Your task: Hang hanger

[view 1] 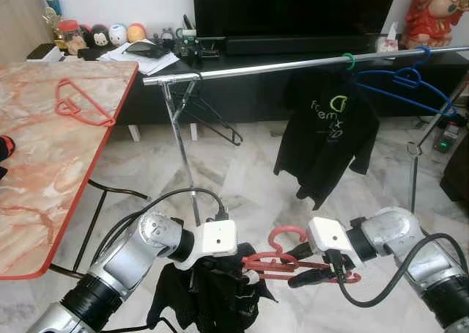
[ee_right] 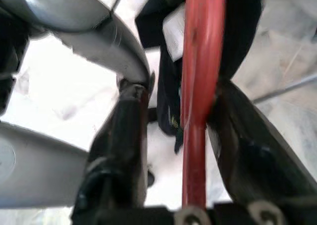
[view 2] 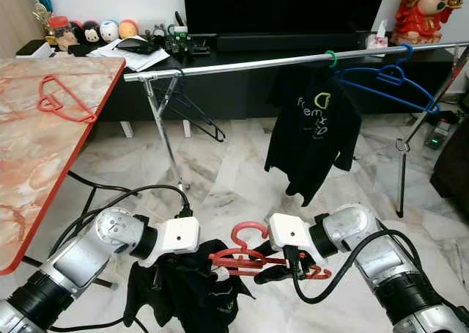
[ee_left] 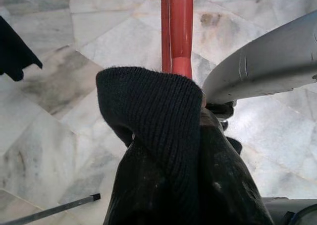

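At the lower left of the head view, the left gripper (view 1: 245, 271) sits buried in a black knitted garment (view 1: 209, 296) draped at one end of a red plastic hanger (view 1: 293, 263); whether its fingers are apart or together cannot be told. At lower centre the hanger lies roughly level above the marble floor (view 1: 242, 172). To its right, the right gripper (view 1: 319, 276) has its fingers (ee_right: 124, 145) open around the hanger's bar. The dressing step looks unfinished; next, the hook must rise to the chrome clothes rail (view 1: 293, 65) across the upper frame.
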Tool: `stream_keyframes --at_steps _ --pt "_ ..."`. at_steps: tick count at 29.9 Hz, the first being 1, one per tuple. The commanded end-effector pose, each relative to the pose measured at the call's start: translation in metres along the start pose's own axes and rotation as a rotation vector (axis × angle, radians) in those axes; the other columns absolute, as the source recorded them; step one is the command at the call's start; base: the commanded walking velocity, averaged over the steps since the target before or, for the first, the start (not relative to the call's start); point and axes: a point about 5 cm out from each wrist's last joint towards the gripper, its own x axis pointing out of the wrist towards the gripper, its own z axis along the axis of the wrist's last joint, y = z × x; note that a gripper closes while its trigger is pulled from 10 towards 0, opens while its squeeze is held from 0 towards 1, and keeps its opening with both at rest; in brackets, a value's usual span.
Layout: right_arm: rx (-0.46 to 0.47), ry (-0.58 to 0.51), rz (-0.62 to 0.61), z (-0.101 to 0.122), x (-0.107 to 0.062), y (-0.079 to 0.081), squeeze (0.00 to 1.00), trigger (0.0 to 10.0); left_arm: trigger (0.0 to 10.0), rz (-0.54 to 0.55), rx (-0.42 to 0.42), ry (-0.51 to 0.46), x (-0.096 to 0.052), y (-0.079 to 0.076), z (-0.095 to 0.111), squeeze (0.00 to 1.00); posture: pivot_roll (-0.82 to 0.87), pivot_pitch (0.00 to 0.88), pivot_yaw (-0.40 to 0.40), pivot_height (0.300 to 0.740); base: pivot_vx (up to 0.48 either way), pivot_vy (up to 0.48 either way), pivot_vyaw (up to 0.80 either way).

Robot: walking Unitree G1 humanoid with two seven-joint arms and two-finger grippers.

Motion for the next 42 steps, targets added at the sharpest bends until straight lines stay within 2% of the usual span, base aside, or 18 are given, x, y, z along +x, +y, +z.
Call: stream_keyframes --at_steps 1,2,32,42 --pt "0.02 0.054 0.017 -0.009 0.003 0.003 0.0 0.9 10.0 0.047 0.069 -0.026 -0.008 0.011 0.015 0.0 -0.04 0.0 0.015 0.74 0.0 0.0 0.0" --pt "0.02 0.061 0.012 -0.01 0.003 0.003 0.0 0.0 10.0 0.049 0.069 -0.026 -0.009 0.011 0.015 0.0 -0.04 0.0 0.014 0.74 0.0 0.0 0.0" --pt "0.03 -0.051 -0.037 0.002 0.012 -0.001 0.0 0.0 10.0 0.068 0.071 -0.044 -0.012 0.014 0.023 0.0 -0.02 0.0 0.013 0.74 0.0 0.0 0.0" --pt "0.038 -0.066 -0.08 0.002 0.013 -0.002 0.0 0.0 10.0 0.077 0.123 -0.052 -0.015 0.022 0.034 0.0 -0.02 0.0 0.024 0.74 0.0 0.0 0.0"
